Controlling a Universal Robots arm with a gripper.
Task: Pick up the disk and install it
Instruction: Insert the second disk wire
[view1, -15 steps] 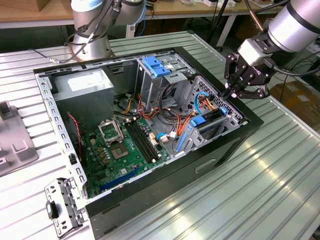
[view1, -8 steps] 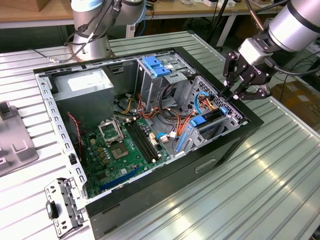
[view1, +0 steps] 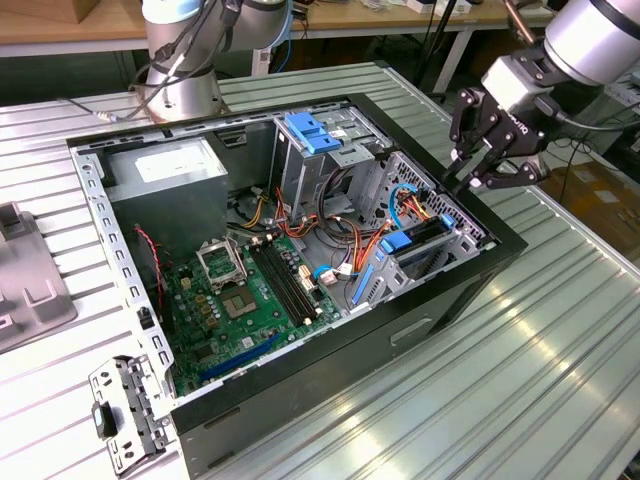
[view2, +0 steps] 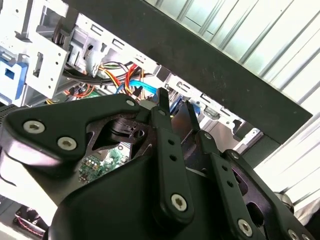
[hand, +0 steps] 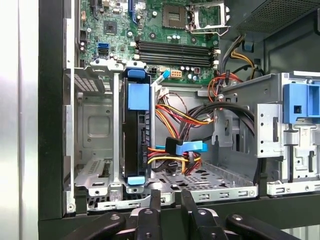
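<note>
The bench (view1: 560, 330) is ribbed grey metal and carries an open black computer case (view1: 400, 320) lying on its side. Inside the case, toward the exterior view's left, sits a grey power supply (view1: 165, 165) and below it the green motherboard (view1: 250, 295). A metal cage (view1: 320, 160) with a blue latch (view1: 312, 132) on top stands near the middle, with orange, red and yellow cables (view1: 345, 245) bunched beside it.

The disk (hand: 137, 140) stands on edge in the drive bay (hand: 95, 135) at the case wall nearest the claw. In the first wrist view it appears as a dark, narrow slab with blue plastic pieces at both ends and a wider blue tab near the motherboard end; its labelled face is turned away and cannot be seen. In the exterior view it shows as a dark slab with blue rails (view1: 420, 240) in the same bay.

The claw (view1: 470, 180) hangs just outside the case rim, over the bay's corner, well clear of the disk. Its black fingers (hand: 155, 200) stand close together with a narrow gap and hold nothing. In the second wrist view the claw (view2: 175, 107) points toward the rim. A loose metal bracket (view1: 125, 415) lies on the bench beside the case.
</note>
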